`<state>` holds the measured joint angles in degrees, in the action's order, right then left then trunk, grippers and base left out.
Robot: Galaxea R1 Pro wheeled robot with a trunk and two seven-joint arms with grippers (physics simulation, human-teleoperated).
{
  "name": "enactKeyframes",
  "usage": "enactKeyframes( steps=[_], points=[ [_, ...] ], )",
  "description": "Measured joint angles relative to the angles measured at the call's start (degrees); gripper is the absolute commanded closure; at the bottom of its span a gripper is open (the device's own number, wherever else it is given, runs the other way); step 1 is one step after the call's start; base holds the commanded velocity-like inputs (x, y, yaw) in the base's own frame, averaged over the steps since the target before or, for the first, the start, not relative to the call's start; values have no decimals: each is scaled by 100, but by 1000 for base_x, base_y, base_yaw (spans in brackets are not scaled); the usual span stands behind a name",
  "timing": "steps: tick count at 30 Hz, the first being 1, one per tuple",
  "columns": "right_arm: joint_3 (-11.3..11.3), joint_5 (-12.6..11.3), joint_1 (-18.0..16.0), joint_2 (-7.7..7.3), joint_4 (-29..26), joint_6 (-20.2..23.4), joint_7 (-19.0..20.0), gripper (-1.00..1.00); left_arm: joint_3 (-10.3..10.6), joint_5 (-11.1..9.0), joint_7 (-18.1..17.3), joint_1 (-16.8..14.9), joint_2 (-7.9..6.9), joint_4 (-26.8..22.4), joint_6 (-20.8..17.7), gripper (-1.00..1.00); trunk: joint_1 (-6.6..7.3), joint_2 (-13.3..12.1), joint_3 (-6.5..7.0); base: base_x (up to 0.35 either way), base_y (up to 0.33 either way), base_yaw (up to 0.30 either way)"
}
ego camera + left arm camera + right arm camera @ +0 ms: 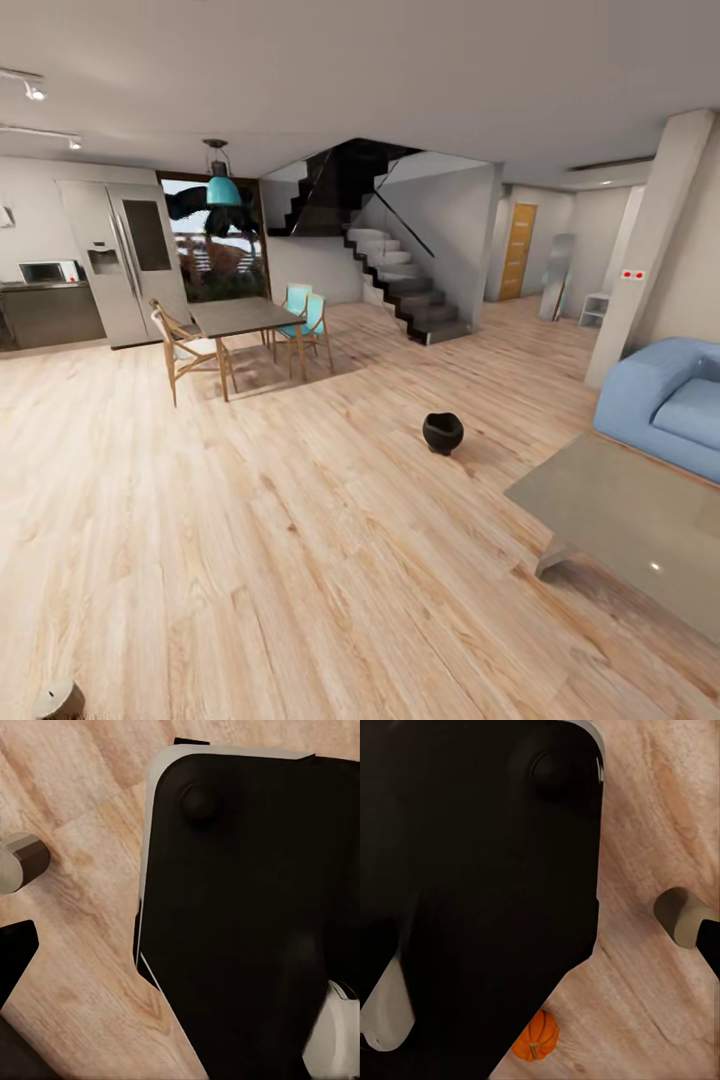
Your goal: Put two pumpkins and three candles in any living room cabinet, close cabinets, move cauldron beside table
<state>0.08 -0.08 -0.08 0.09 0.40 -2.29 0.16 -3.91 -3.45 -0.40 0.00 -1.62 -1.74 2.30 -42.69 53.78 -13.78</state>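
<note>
Broad matte-black body panel (247, 922), white-edged rim, round boss; possibly base cover.

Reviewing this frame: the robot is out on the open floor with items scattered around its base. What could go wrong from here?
Candles and a pumpkin lie on the floor close to the robot's dark base; driving off could knock or roll them. The cauldron stands on the floor apart from the coffee table, so it has yet to be moved.

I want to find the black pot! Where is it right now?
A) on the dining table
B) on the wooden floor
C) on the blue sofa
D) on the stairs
B: the cauldron sits alone on the wooden floor, between the dining table and the coffee table, touching neither.
</note>
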Motion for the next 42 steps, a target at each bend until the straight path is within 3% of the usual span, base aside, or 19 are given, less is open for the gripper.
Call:
enactKeyframes(
  steps=[22, 32, 42],
  points=[
    [0, 0, 0, 0, 0, 2, 0, -100, 3, 0, 0, 0, -2, 0, 2, -100, 484, -883, 396, 0, 0, 233],
    [1, 0, 0, 0, 1, 1, 0, -100, -3, -1, 0, 0, -6, 0, -1, -100, 486, -884, 396, 85, 0, 24],
    [1, 2, 0, 0, 7, 2, 0, -100, -4, -1, 0, -2, -6, 1, 1, -100, 488, -884, 396, 324, -13, 251]
  ],
)
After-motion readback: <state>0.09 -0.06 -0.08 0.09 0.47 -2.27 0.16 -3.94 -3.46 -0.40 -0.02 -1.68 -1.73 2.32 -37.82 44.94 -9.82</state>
